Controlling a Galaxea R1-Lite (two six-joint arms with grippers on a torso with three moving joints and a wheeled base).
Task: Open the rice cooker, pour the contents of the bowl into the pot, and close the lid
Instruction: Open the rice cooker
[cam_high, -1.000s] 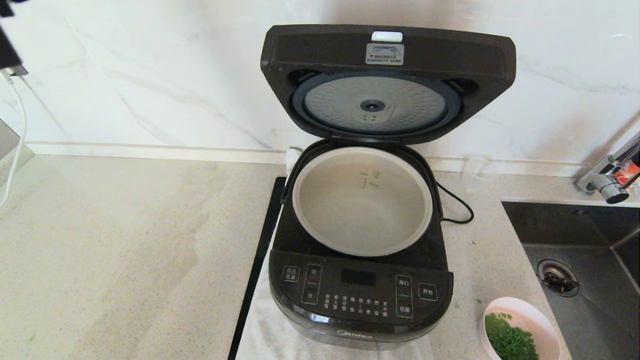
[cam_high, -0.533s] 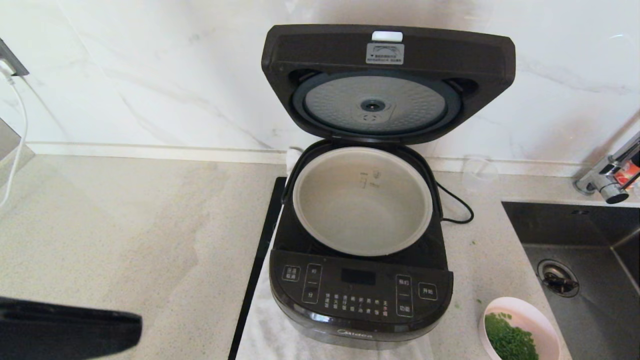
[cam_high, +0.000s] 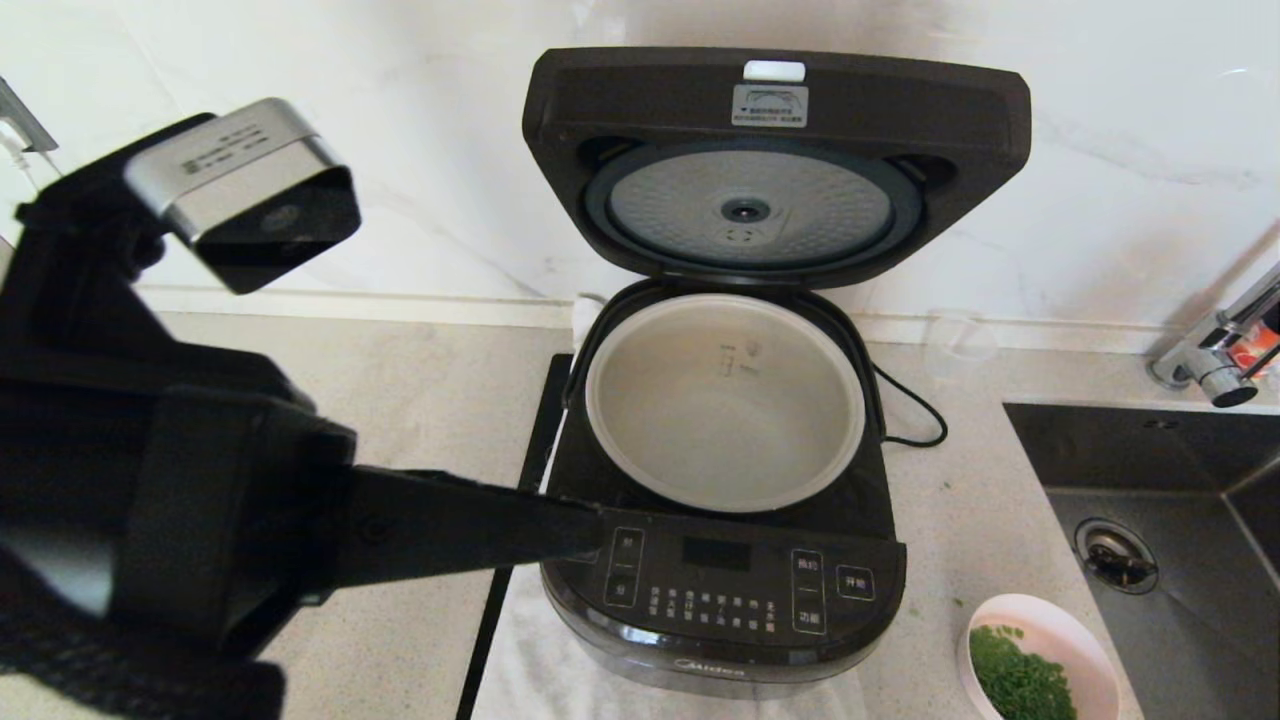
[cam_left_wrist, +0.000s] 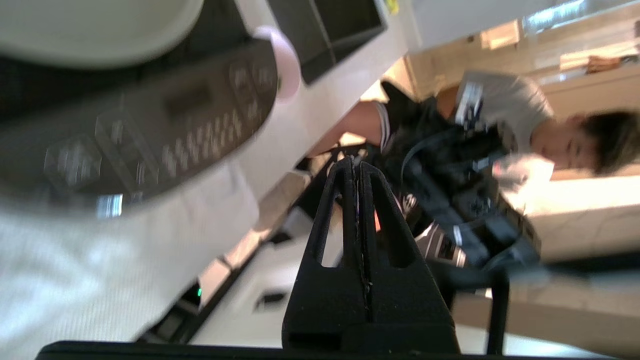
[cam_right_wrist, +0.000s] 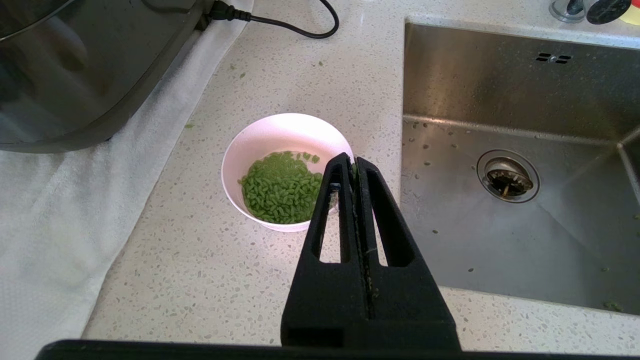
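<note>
The black rice cooker (cam_high: 720, 590) stands open, its lid (cam_high: 775, 165) upright with the dimpled silver disc facing me. The grey-beige pot (cam_high: 725, 420) looks empty. The pale pink bowl (cam_high: 1060, 635) sits on the counter right of the cooker, holding the green bits (cam_high: 1015, 680) in a little water. My left gripper (cam_high: 590, 527) is shut and empty, its tip at the front-left corner of the cooker's panel (cam_left_wrist: 150, 130). My right gripper (cam_right_wrist: 352, 161) is shut and empty, hanging above the counter by the bowl (cam_right_wrist: 280, 135) and the sink.
A steel sink (cam_high: 1150, 500) with a tap (cam_high: 1220, 365) lies right of the bowl. A white cloth (cam_high: 540, 660) lies under the cooker, its cord (cam_high: 910, 410) trails behind, and a clear cup (cam_high: 955, 340) stands by the wall. A person (cam_left_wrist: 525, 130) shows beyond the counter.
My left arm has swung up from the lower left into the head view, bringing its shut fingers to the cooker's front-left corner. Cooker, lid and bowl have not moved.
</note>
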